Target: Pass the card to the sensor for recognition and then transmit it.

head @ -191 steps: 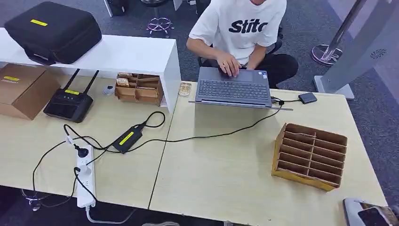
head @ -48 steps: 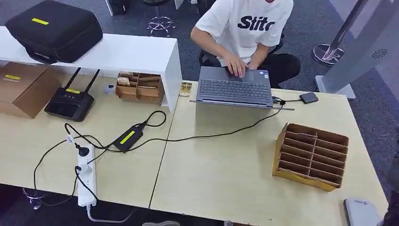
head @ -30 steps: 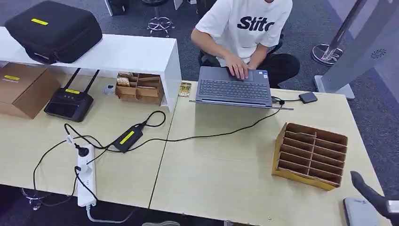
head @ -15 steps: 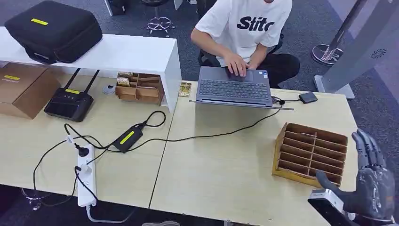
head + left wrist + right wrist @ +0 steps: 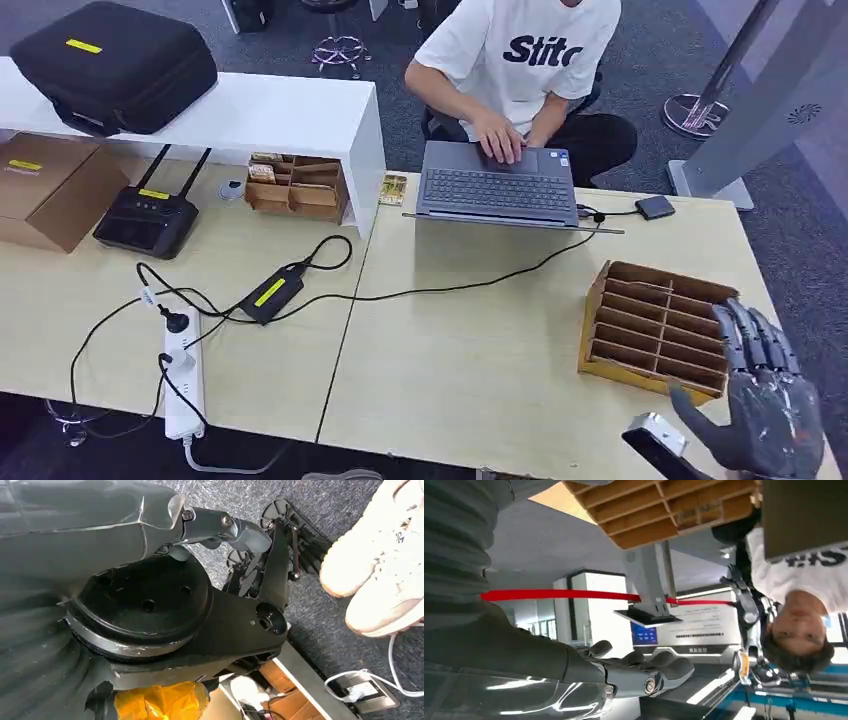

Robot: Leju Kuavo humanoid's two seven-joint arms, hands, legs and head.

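My right hand point(image 5: 765, 410) hovers over the table's near right corner with its fingers stretched out and nothing in them. Its fingertips reach above the near right end of a slotted cardboard organizer point(image 5: 650, 320). The right wrist view shows the same hand point(image 5: 624, 672) empty, with the organizer point(image 5: 659, 510) beyond it. A small black reader point(image 5: 655, 207) lies at the far right of the table, cabled to a grey laptop point(image 5: 497, 187). A small stack of card-like pieces point(image 5: 393, 188) sits left of the laptop. My left hand point(image 5: 125, 530) hangs low over the carpet, its fingers unclear.
A person point(image 5: 520, 60) sits behind the laptop, typing. A wooden box of small items point(image 5: 295, 185) stands under a white shelf point(image 5: 270, 115). A router point(image 5: 146, 220), power adapter point(image 5: 271, 293), power strip point(image 5: 182, 375) and cables cover the left table.
My right hand has risen into view from the bottom right corner and moved up and left toward the organizer, covering a grey object that lay at the table's edge.
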